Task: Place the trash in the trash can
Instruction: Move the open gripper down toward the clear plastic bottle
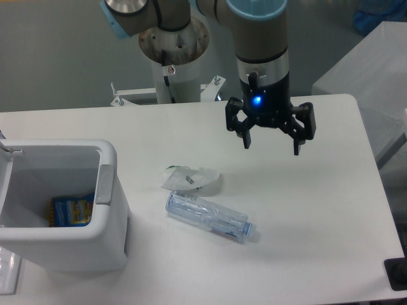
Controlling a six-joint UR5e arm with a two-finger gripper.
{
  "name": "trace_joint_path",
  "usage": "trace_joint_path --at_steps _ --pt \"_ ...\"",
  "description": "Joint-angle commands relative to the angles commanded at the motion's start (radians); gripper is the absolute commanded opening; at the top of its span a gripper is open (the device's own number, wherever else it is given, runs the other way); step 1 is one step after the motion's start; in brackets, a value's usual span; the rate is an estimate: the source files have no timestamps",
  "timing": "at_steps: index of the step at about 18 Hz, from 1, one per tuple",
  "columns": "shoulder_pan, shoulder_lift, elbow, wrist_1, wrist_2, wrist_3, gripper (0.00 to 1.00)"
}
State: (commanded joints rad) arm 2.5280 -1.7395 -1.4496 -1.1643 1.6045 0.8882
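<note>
**Bin, wrapper and bottle below spread fingers**

Boxy white plastic trash can (60, 210) stands at the left of the white table (318, 241), something blue, perhaps a packet (72, 210), inside. Crumpled white wrapper (191, 179) touches the clear crushed bottle (207, 217) at centre. Rightward, black fingers (247, 135) hang spread, empty.

I note: boxy white plastic bin (108, 244) with grey strip; blue-and-yellow packet (72, 210) inside, print unreadable. Clear crushed plastic bottle (206, 216), possibly white-capped. Crumpled white wrapper (191, 180), green marks. Black two-finger gripper (271, 145), blue light.
</note>
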Motion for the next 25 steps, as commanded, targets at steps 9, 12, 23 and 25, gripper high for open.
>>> trace_joint_path --at_steps 9,12,23,25 --pt "-0.011 0.002 -0.011 0.006 0.002 -0.015 1.00" --pt "-0.011 -0.003 -0.031 0.040 -0.003 -0.012 1.00" --pt "-0.012 0.023 -0.281 0.304 -0.002 -0.058 1.00" --pt "-0.014 0.023 -0.284 0.299 -0.006 -0.104 1.00"
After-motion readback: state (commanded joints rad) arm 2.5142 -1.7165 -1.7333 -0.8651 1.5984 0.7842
